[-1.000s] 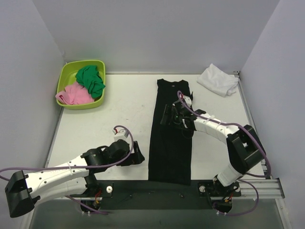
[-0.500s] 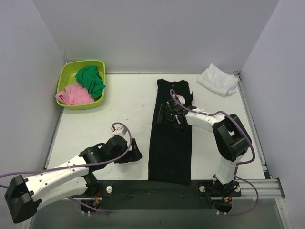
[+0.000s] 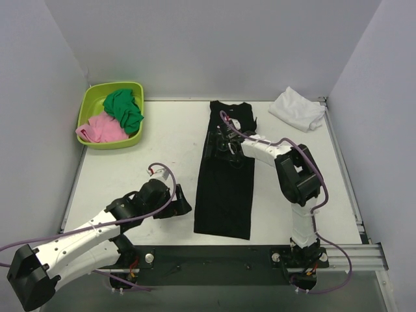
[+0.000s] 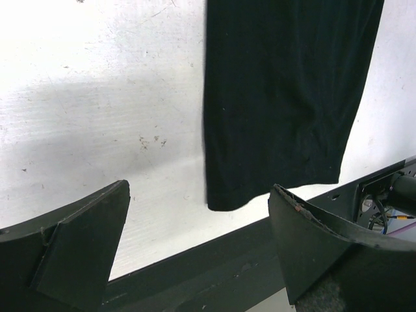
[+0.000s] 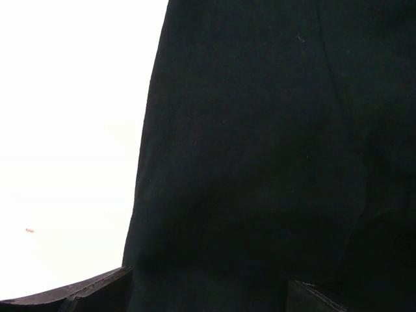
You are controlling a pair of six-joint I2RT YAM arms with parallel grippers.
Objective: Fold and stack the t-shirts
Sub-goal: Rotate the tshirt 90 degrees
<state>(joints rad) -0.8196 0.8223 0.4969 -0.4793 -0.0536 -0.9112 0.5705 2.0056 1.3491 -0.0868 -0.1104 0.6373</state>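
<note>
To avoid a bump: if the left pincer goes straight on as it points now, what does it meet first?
Probably the hem corner of the long black cloth t-shirt, where the open left pincer aims. It might touch the white table just before; depth is unclear.

black t-shirt [image 3: 224, 188]: plain, centre | white t-shirt [image 3: 298, 108]: plain, 1 o'clock | tub [image 3: 117, 84]: lime-green, 10 o'clock | green cloth [image 3: 123, 109], pink cloth [image 3: 101, 130] | table [image 3: 169, 149]: white

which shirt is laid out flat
The black t-shirt, a long strip mid-table. The white t-shirt is folded in the far right corner; the green cloth and the pink cloth are crumpled in the tub.
</note>
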